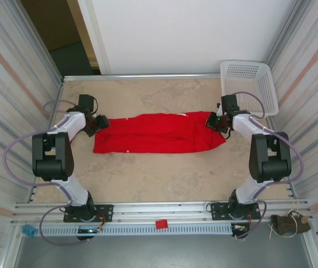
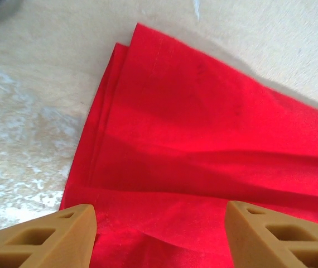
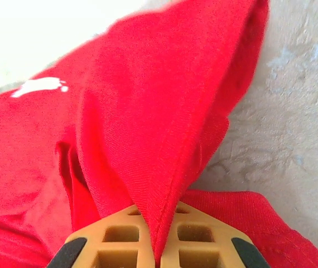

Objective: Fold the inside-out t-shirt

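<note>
Lying flat on the mottled beige tabletop [image 1: 148, 173], the inside-out t-shirt [image 1: 156, 133] stretches near-left of the white basket [image 1: 248, 84]; ribbed walls [image 1: 14, 72] flank it. The right hand [image 1: 213, 121], nearest the basket, pinches a fold; the left hand [image 1: 100, 124] gapes wide.

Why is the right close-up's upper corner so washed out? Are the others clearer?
Right wrist: glare bleaches the upper left; the t-shirt weave by the right gripper is sharp. Left wrist: even light, soft fold shadows. Top: evenly lit.

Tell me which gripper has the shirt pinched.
The right gripper: jaws shut on a raised fold of the t-shirt. The left gripper hovers open over the other end.
</note>
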`<control>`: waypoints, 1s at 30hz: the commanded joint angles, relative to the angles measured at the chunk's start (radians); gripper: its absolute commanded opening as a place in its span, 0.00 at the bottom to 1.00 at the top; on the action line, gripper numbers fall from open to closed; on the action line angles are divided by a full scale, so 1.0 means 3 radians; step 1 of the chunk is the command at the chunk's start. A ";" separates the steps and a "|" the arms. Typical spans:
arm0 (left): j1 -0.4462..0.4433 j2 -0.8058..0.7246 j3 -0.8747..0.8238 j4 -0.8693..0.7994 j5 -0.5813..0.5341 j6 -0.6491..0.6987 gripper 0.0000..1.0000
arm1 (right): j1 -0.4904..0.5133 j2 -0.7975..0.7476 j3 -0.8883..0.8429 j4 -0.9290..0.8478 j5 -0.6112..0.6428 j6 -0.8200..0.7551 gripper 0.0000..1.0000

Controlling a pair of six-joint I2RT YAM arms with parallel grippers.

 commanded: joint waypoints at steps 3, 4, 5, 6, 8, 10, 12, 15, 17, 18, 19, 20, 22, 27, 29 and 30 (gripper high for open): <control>-0.0224 0.0152 -0.0008 0.0004 -0.0065 -0.0050 0.62 | -0.0106 -0.0492 -0.0054 -0.0234 -0.0102 0.0100 0.00; -0.0266 0.0162 -0.0035 0.0027 -0.0079 -0.0065 0.62 | -0.0116 -0.0569 -0.0043 -0.0270 -0.0112 0.0097 0.00; -0.0316 0.0173 -0.0053 0.0043 -0.0097 -0.0089 0.62 | -0.0122 -0.0653 -0.0020 -0.0315 -0.0127 0.0099 0.00; -0.0362 0.0182 -0.0078 0.0062 -0.0097 -0.0117 0.62 | -0.0115 -0.0730 0.0015 -0.0363 -0.0135 0.0098 0.00; -0.0445 0.0198 -0.0125 0.0115 -0.0093 -0.0168 0.62 | -0.0105 -0.0830 0.0103 -0.0460 -0.0179 0.0101 0.00; -0.0536 0.0221 -0.0153 0.0139 -0.0113 -0.0216 0.62 | -0.0060 -0.0895 0.0213 -0.0554 -0.0195 0.0106 0.00; -0.0634 0.0254 -0.0169 0.0178 -0.0110 -0.0274 0.62 | 0.0033 -0.0957 0.0333 -0.0633 -0.0165 0.0121 0.00; -0.0740 0.0280 -0.0123 0.0183 -0.0123 -0.0304 0.62 | 0.0207 -0.1004 0.0501 -0.0729 -0.0087 0.0161 0.00; -0.0763 0.0260 -0.0068 0.0161 -0.0111 -0.0308 0.62 | 0.0342 -0.1010 0.0597 -0.0780 -0.0016 0.0181 0.00; -0.0763 0.0234 -0.0024 0.0144 -0.0099 -0.0303 0.62 | 0.0418 -0.1008 0.0644 -0.0801 0.0034 0.0199 0.00; -0.0763 0.0214 0.0008 0.0120 -0.0102 -0.0287 0.62 | 0.0476 -0.1002 0.0670 -0.0807 0.0074 0.0222 0.00; -0.0763 0.0193 0.0065 0.0086 -0.0098 -0.0259 0.62 | 0.0547 -0.0995 0.0693 -0.0799 0.0119 0.0249 0.00; -0.0763 0.0171 0.0168 0.0011 -0.0085 -0.0211 0.62 | 0.0661 -0.0972 0.0723 -0.0784 0.0219 0.0317 0.00; -0.0744 0.0113 0.0382 -0.0107 0.0022 -0.0138 0.63 | 0.0928 -0.0868 0.0800 -0.0715 0.0429 0.0494 0.00; -0.0716 0.0073 0.0436 -0.0110 0.0053 -0.0116 0.63 | 0.1045 -0.0803 0.0890 -0.0714 0.0507 0.0535 0.00; -0.0686 0.0056 0.0466 -0.0121 0.0085 -0.0108 0.63 | 0.1112 -0.0762 0.0964 -0.0741 0.0558 0.0553 0.00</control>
